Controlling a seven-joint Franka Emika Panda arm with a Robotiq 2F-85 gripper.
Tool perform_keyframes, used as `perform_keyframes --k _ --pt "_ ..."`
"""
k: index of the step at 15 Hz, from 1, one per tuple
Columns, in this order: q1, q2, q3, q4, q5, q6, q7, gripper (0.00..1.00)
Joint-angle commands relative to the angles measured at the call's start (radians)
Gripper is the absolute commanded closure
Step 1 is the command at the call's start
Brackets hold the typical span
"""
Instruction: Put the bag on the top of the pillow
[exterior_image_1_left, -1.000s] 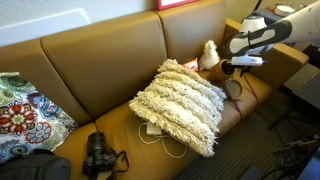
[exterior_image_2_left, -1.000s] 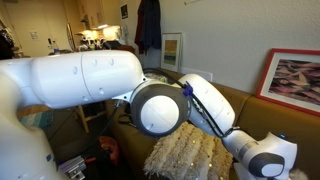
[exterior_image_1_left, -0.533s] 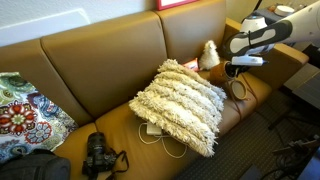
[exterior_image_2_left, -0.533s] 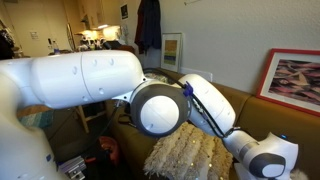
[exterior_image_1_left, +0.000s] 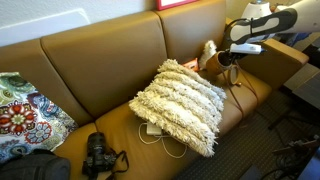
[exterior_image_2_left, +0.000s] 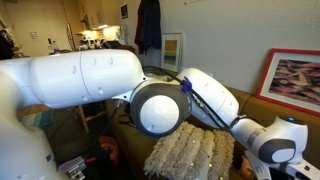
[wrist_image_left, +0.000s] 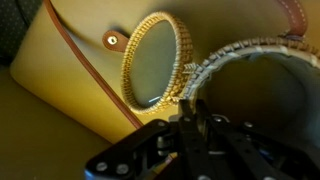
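The small tan bag (exterior_image_1_left: 209, 57) is at the far end of the brown sofa, by the backrest, with its thin dark strap (exterior_image_1_left: 238, 82) hanging in a loop. My gripper (exterior_image_1_left: 229, 62) is right at it. In the wrist view my gripper (wrist_image_left: 193, 103) is shut, with the fingers pinched on the bag's toothed round rim (wrist_image_left: 235, 52), and tan leather (wrist_image_left: 70, 70) fills the frame. The large shaggy cream pillow (exterior_image_1_left: 185, 100) leans on the middle seat, apart from the bag. It also shows below my arm in an exterior view (exterior_image_2_left: 185, 157).
A floral pillow (exterior_image_1_left: 25, 115), a black camera (exterior_image_1_left: 97, 155) and a dark bag (exterior_image_1_left: 35, 165) lie at the sofa's other end. A white cable (exterior_image_1_left: 160, 132) trails by the cream pillow's lower edge. The sofa armrest (exterior_image_1_left: 285, 55) is behind my gripper.
The jaws have closed on the bag's rim. The arm has risen a little, and the strap loop still hangs down to the seat.
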Motion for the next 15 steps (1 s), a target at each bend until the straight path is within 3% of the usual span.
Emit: perform_keyframes --k 1,9,15 --pt "0.013 -0.092 0.030 -0.027 0.006 0.057 -0.058 0.98" --pt "0.098 -0.228 0.102 -0.129 -0.023 0.031 -0.290 0.98" --pt "0.200 -0.326 0.084 -0.288 -0.075 0.059 -0.356 0.98"
